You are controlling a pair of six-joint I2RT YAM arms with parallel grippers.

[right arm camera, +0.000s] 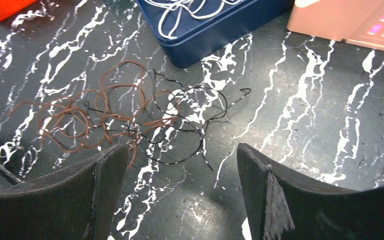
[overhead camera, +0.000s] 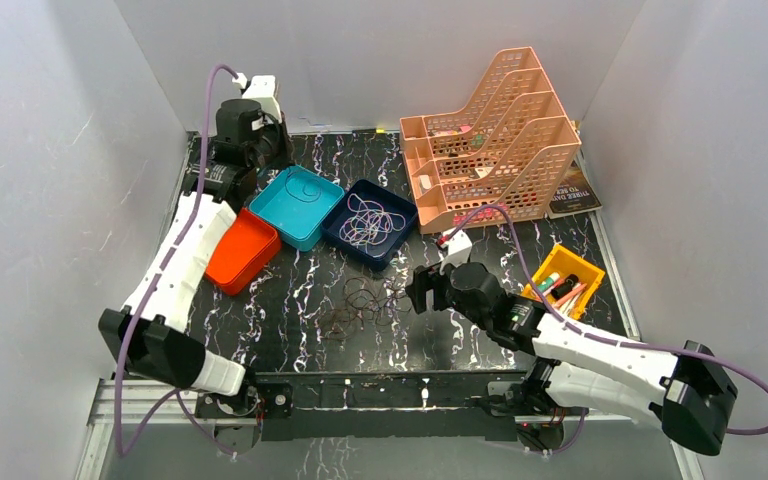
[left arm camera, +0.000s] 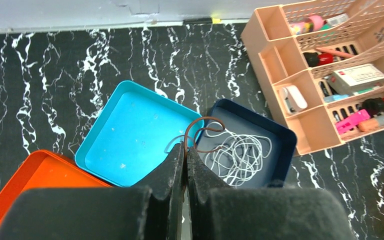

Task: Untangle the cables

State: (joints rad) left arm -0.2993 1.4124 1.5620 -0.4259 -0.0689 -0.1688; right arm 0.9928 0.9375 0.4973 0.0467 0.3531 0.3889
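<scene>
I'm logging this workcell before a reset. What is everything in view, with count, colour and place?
table: one, black with white veining, under everything
orange tray: one, orange, left
teal tray: one, teal, beside the orange one
navy tray: one, dark blue, centre
whitish cables: one bunch, in the navy tray
brown and black cables: one tangle, on the table before the navy tray
brown cable: one, above the trays
organizer: one, peach, far right
yellow bin: one, right, holding markers
book: one, dark, beside the organizer
left fingers: black, shut on the brown cable
right fingers: black, open, over the tangle
</scene>
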